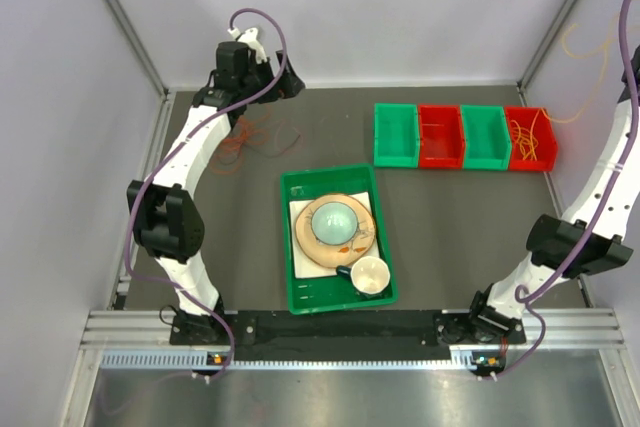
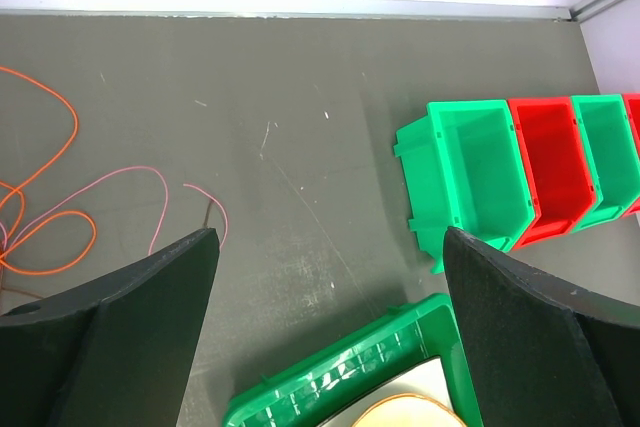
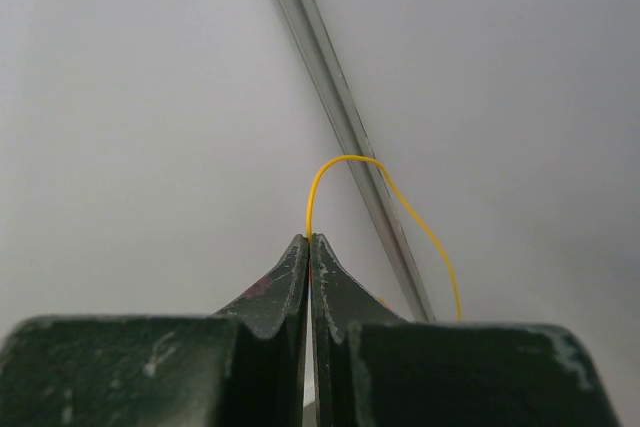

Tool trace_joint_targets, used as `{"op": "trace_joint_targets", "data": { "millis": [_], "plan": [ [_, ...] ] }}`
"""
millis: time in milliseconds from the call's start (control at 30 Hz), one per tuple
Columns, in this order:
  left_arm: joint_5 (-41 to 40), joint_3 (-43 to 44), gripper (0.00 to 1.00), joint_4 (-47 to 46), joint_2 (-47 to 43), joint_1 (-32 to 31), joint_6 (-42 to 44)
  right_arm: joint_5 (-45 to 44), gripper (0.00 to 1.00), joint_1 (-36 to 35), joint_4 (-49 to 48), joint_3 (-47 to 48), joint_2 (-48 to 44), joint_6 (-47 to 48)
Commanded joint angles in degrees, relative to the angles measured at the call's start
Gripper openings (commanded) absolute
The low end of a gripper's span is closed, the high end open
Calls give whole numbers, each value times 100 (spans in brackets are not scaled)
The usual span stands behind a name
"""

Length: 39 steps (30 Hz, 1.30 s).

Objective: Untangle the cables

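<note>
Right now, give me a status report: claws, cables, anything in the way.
Left claw open, empty. Right claw shut on yellow cable, up by the wall. Orange cables loose near left claw. Green tray in the middle, clear of both.

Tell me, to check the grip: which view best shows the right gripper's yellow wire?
Right wrist: the yellow wire loops up from the shut right gripper, sharp against the wall. Top external shows it only faintly by the right wall, gripper out of frame. Left wrist misses it.
</note>
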State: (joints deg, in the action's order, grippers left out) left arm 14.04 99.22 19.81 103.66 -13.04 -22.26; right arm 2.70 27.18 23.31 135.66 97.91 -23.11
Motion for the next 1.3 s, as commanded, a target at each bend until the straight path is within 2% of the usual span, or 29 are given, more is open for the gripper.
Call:
{"op": "trace_joint_targets", "data": {
  "millis": [0, 167, 667, 900, 1100, 1267],
  "plan": [
    [28, 212, 99, -153, 5, -50, 90, 152, 0, 51, -423, -390, -52, 35],
    [11, 168, 99, -153, 5, -59, 99, 222, 0, 59, -976, -1418, -246, -26],
    [125, 106, 99, -179, 93, -94, 82, 283, 0, 51, -1645, -3861, -1264, -105],
    [186, -8, 99, -215, 41, -111, 64, 433, 0, 51, -1847, -4853, -1450, -334],
    [187, -87, 99, -223, -21, -111, 90, 504, 0, -63, -2050, -5251, -1380, -405],
    [204, -131, 99, -232, -30, -120, 90, 337, 0, -292, -1927, -5137, -1108, -211]
  ]
}}
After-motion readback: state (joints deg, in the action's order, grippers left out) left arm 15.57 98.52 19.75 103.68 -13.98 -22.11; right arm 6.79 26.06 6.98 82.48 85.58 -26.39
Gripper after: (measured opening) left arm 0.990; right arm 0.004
